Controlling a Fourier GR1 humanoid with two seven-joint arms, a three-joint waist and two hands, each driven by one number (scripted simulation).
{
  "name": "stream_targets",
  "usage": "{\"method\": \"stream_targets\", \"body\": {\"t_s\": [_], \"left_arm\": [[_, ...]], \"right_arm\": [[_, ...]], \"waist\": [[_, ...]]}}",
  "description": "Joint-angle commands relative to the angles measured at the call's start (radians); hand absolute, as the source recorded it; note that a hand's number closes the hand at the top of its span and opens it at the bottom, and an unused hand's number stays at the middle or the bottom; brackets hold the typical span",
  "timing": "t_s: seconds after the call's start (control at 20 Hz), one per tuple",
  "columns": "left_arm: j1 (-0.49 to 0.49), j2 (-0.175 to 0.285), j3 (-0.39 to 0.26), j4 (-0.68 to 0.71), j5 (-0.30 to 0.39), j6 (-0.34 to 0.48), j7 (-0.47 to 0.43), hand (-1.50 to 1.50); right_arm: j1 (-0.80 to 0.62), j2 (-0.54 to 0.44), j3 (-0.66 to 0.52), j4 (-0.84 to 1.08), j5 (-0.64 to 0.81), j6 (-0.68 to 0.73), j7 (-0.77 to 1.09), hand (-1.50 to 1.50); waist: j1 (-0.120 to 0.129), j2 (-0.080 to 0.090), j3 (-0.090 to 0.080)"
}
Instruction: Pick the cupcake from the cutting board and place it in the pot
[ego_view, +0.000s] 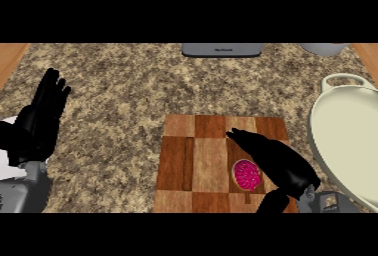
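Two black hands come in from the lower edge over a speckled stone worktop (125, 90). On it lies a wooden cutting board (198, 165) made of light and dark squares, and the cupcake (246, 175) sits on the board's lower right part, its pink top facing up. It is not in the pot. The right hand (279, 161) lies over the right side of the board, just beside the cupcake on its right. Its fingers (249, 140) stretch fairly straight toward the upper left, past the cupcake, and are not curled round it. Whether the hand's edge touches the cupcake cannot be told. The cream pot (325, 131) stands at the right edge of the view, close to the board's right side, with a looped handle (342, 79) at its far end. The left hand (40, 120) rests at the left edge, well apart from the board, fingers straight and pointing up, holding nothing. A grey appliance (221, 49) stands at the far edge of the worktop, and a second grey object (323, 48) shows in part to its right.
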Motion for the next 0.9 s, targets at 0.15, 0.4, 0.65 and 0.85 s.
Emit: {"method": "stream_targets", "body": {"t_s": [0.15, 0.4, 0.65, 0.85], "left_arm": [[-0.033, -0.035, 0.010, -0.025, -0.038, -0.008, 0.061, 0.00], [0.010, -0.073, 0.023, 0.031, -0.043, -0.052, -0.036, 0.00], [-0.061, -0.061, 0.038, 0.009, -0.048, -0.037, 0.043, 0.00], [0.038, -0.082, 0.007, -0.115, -0.094, -0.026, 0.075, 0.00]], "right_arm": [[-0.017, 0.079, -0.023, 0.088, 0.095, 0.042, -0.021, -1.50], [-0.021, 0.113, -0.042, 0.191, 0.175, 0.002, -0.108, -1.50], [-0.055, 0.090, 0.007, 0.279, 0.239, -0.014, -0.257, 1.50], [0.049, 0.047, 0.011, 0.212, 0.301, -0.055, -0.348, 1.50]], "waist": [[0.001, 0.000, 0.000], [0.001, 0.001, 0.000], [0.004, 0.001, 0.000], [0.001, -0.001, 0.000]]}}
